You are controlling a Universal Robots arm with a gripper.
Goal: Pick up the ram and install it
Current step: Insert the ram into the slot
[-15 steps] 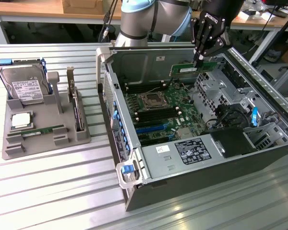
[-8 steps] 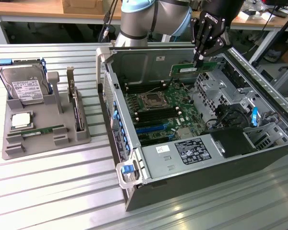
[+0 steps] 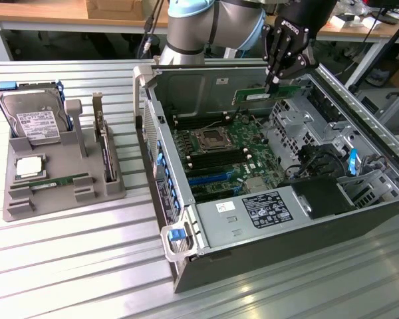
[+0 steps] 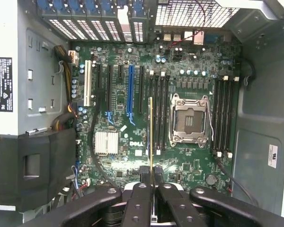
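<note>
Metal bench (image 3: 66, 266) holds case (image 3: 286, 259); gripper (image 3: 274, 80) clamps ram (image 3: 263, 95) above motherboard (image 3: 226, 156), mid-carry; seating demands exact alignment with 1 slot (image 4: 162, 113).

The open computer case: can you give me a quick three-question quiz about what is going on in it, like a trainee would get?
1. True or false: the gripper is shut on the ram.
2. Where is that ram? A) lying flat on the table; B) held over the motherboard inside the case; C) standing beside the robot's base.
3. Short answer: what is the largest part resting in the grey tray?
Key: 1 true; 2 B; 3 the hard drive.
</note>
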